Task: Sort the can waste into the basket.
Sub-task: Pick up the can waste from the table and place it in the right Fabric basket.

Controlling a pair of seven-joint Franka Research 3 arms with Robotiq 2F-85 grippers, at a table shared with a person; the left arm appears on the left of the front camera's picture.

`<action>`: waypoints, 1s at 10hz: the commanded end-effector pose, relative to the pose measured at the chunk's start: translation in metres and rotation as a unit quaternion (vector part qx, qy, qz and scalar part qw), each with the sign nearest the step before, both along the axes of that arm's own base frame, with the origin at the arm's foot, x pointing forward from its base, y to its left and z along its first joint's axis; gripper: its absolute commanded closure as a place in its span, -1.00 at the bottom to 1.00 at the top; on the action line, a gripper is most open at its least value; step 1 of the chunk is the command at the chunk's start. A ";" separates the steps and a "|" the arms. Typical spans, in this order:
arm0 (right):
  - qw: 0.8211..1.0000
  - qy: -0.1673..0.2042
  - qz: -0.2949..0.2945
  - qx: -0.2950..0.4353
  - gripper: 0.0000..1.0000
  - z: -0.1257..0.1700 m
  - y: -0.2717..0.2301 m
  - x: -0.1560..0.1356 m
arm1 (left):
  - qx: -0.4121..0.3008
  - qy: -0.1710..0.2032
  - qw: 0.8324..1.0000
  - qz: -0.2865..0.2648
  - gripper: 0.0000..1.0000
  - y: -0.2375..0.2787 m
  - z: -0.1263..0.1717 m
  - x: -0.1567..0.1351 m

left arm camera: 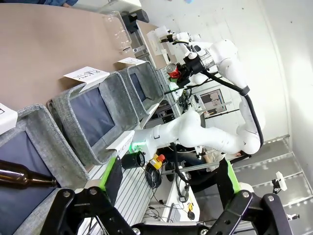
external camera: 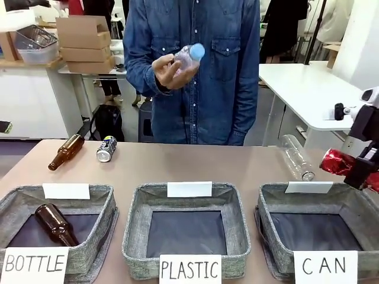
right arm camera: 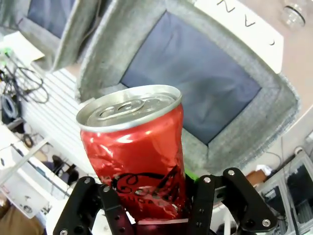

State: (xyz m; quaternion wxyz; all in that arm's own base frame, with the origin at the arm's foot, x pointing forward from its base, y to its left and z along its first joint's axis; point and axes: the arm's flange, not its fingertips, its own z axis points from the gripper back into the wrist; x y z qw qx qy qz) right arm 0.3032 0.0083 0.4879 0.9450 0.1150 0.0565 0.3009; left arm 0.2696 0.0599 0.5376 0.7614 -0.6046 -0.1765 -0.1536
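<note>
dented shiny red can [right arm camera: 139, 156], tool-gripped [right arm camera: 151, 215]

shiny red can [right arm camera: 139, 161], grey woven basket [right arm camera: 274, 112] with dark lining, brown bottle [external camera: 54, 223], black-and-silver can [external camera: 106, 148].

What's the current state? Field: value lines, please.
right gripper: shut on red can, raised by the CAN basket far rim
left gripper: open, empty
CAN basket: empty
black can: on table, far left, beside a brown bottle
person: hand holding a clear bottle
progress: no cans binned yet
</note>
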 end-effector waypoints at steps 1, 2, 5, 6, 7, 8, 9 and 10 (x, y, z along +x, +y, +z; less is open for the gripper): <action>1.000 -0.005 0.017 0.006 -0.26 0.000 -0.009 0.007 | -0.005 -0.003 1.000 -0.004 -1.00 0.000 0.001 -0.002; 1.000 -0.005 0.011 0.007 -1.00 0.000 -0.011 0.008 | -0.005 -0.003 1.000 -0.004 -1.00 0.000 0.001 -0.002; 1.000 -0.006 -0.004 0.013 -0.77 -0.001 -0.013 0.010 | -0.005 -0.003 1.000 -0.004 -1.00 0.000 0.001 -0.002; 1.000 -0.006 -0.005 0.015 -0.97 -0.001 -0.013 0.011 | -0.005 -0.003 1.000 -0.004 -1.00 0.000 0.001 -0.002; 1.000 -0.008 -0.007 0.019 -1.00 -0.001 -0.014 0.012 | -0.005 -0.003 1.000 -0.004 -1.00 0.000 0.001 -0.002; 1.000 -0.009 -0.009 0.022 -1.00 -0.001 -0.014 0.013 | -0.005 -0.003 1.000 -0.004 -1.00 0.000 0.001 -0.002; 1.000 -0.008 -0.011 0.021 -1.00 -0.002 -0.014 0.013 | -0.005 -0.003 1.000 -0.004 -1.00 0.000 0.001 -0.002; 1.000 -0.009 -0.008 0.021 -1.00 -0.001 -0.014 0.012 | -0.005 -0.003 1.000 -0.004 -1.00 0.000 0.001 -0.002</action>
